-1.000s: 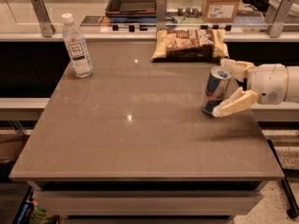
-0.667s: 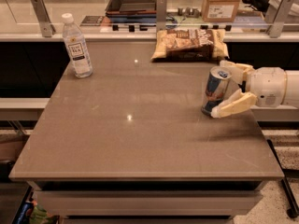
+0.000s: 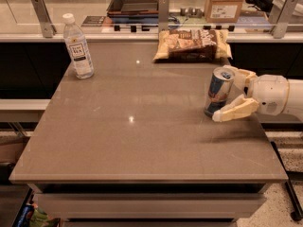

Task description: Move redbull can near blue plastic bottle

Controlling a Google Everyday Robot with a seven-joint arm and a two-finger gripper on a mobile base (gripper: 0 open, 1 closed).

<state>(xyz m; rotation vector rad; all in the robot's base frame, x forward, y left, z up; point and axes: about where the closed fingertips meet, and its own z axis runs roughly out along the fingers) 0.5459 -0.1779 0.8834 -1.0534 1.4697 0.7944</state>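
Redbull can (image 3: 218, 91) seemingly unmoved in end effector (image 3: 224, 95); table's (image 3: 142, 141) right edge

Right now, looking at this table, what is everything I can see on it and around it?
smooth flat-topped table: one, grey-brown, fills the middle of the view.
clear blue plastic bottle: one, white cap and label, upright at the table's far left corner.
slim metal redbull can: one, blue and silver, near the right edge, leaning slightly.
crinkly snack bag: one, yellow and brown, lying at the table's far edge.
cardboard box: one, brown, on the counter behind.
shallow tray: one, dark, on the counter behind.
two-finger gripper: one, cream-white, reaching in from the right, open around the can.
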